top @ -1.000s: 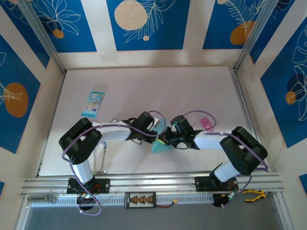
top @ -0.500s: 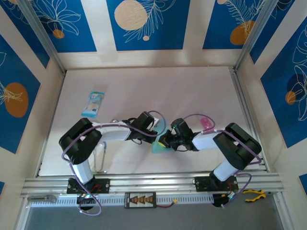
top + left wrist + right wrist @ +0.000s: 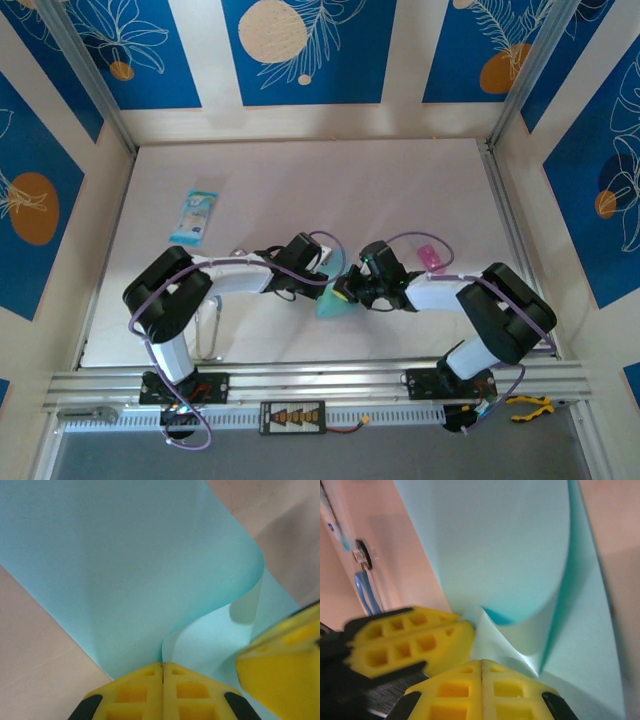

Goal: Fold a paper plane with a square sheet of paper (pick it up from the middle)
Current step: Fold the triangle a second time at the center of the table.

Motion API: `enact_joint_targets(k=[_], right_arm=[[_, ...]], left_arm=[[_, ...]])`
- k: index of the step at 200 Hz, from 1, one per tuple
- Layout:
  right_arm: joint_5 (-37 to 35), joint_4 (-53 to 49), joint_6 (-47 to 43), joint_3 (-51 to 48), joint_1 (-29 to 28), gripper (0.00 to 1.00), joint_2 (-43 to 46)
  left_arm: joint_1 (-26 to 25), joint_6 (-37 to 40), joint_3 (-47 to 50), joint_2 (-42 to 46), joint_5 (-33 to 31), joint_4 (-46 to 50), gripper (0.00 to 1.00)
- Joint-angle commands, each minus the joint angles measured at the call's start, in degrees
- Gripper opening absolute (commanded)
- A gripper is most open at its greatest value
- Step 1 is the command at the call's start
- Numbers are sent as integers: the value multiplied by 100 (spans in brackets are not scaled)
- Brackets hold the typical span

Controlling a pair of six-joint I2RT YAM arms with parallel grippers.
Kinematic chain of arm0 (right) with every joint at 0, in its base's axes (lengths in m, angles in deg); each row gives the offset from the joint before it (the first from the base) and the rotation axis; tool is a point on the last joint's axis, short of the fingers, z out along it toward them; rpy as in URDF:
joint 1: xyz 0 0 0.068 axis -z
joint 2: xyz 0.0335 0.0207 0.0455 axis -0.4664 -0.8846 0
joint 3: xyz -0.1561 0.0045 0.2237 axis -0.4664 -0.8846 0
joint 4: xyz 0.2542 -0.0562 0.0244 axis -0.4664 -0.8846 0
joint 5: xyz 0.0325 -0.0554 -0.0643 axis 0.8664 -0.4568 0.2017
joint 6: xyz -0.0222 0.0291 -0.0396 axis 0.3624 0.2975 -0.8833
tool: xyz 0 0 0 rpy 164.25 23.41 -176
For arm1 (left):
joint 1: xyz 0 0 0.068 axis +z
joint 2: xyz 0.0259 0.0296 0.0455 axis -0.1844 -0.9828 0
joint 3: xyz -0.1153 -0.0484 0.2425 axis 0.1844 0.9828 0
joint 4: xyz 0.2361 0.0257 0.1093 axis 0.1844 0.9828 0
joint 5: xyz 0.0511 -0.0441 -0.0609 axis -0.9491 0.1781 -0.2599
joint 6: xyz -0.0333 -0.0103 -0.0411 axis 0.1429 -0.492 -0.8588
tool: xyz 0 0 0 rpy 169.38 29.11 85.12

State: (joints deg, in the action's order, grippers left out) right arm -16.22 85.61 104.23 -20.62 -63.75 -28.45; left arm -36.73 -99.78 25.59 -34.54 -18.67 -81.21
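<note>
Locate the square sheet of paper near the middle of the table, between the two wrists and towards the near edge. In the left wrist view the sheet is not flat: one layer bows upward and curls over a lower layer. In the right wrist view the sheet shows the same curl, with a darker underside along the bend.

Check the left gripper: its yellow fingers are pressed together, and the paper's edge runs into the seam between them. Check the right gripper: its fingers are also pressed together, pinching a curled fold of the paper.

From above, the left gripper and right gripper sit just beside each other over the sheet.

Note the printed packet well apart at far left, and a pink item near the right arm.
</note>
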Motion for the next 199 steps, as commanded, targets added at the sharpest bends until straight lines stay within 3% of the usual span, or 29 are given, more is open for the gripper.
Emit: enact_joint_targets(k=[1,52,113,151,199], right_arm=[[-159,-553,-318,257,77,0,-74],[-258,-377,-103,-12,182,0,-607],[-24,-542,-397,230,359,0,-146],[21,-666,-650,432,364,0,-345],[-159,-264,-284,-155,727,0,-657]], left_arm=[[64,69,-6,-63,17,294,2],[68,71,-7,-46,-8,316,2],[73,95,37,-15,-36,349,2],[77,86,-2,-28,-19,347,1],[75,110,1,-22,-27,378,1]])
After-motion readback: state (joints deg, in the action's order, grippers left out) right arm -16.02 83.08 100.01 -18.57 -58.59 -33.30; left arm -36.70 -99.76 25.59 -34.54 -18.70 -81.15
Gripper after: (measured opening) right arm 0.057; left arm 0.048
